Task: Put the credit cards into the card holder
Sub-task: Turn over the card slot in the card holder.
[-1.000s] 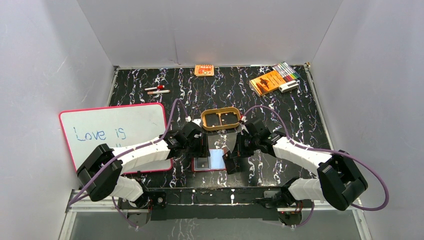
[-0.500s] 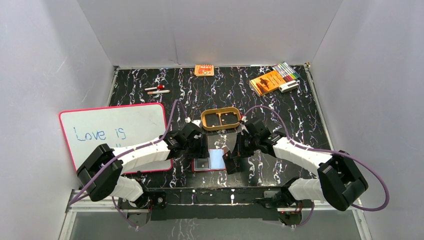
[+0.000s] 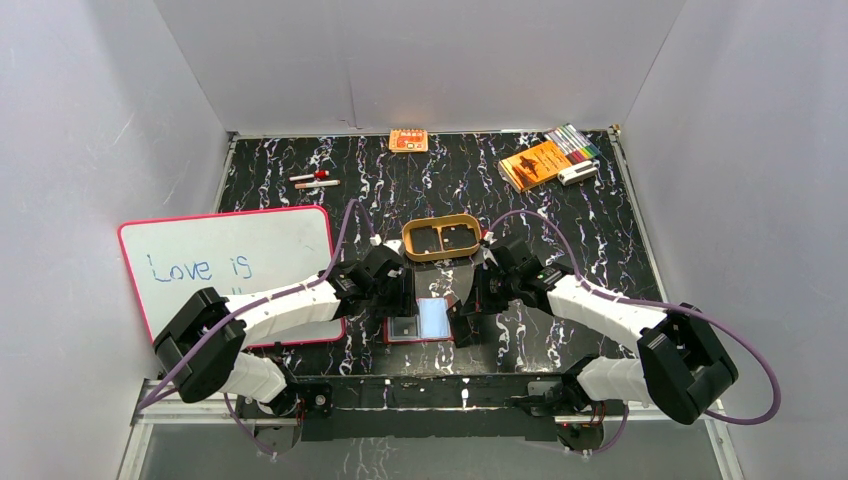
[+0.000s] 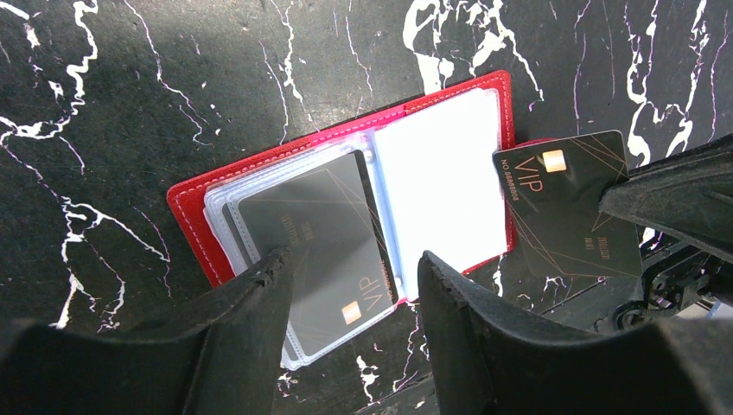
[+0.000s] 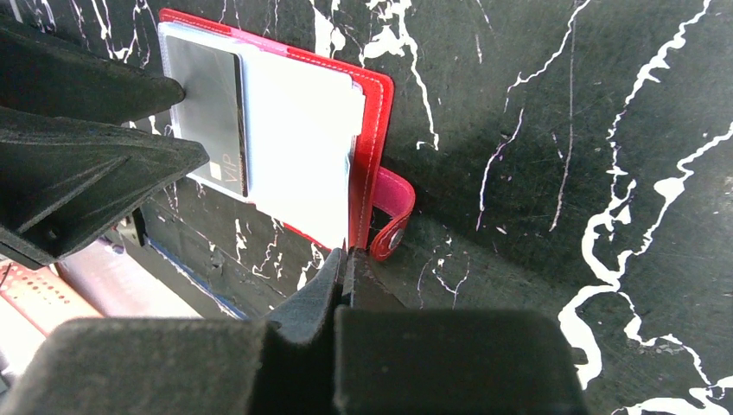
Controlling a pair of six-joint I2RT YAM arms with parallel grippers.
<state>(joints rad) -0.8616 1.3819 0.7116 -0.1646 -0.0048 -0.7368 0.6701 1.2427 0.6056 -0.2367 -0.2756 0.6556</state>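
From above, the card holder (image 4: 186,207) is showing only partly; it is lying open near the marbled table's (image 3: 560,200) near edge, grey walls (image 3: 420,60) around; the left gripper (image 4: 354,259), jaws half open and empty, is straddling its sleeved card (image 4: 320,233); the right gripper (image 5: 346,264), jaws closed, is pinching a loose credit card (image 4: 562,207) beside it; a tan tray (image 3: 407,240) is sitting just behind.

Lighting from above, bright and diffuse, bouncing off white walls (image 3: 420,60). Casting only soft, faint shadows under arms onto marbled table (image 3: 560,200). Glaring off clear sleeve (image 4: 441,173) of card holder (image 4: 188,220), washing it out to blank white in both wrist views. Rendering near fingers (image 4: 233,337) as dark, slightly soft masses. Keeping lettering on card (image 4: 566,207) sharp. Losing detail on small things along far table edge in top view.
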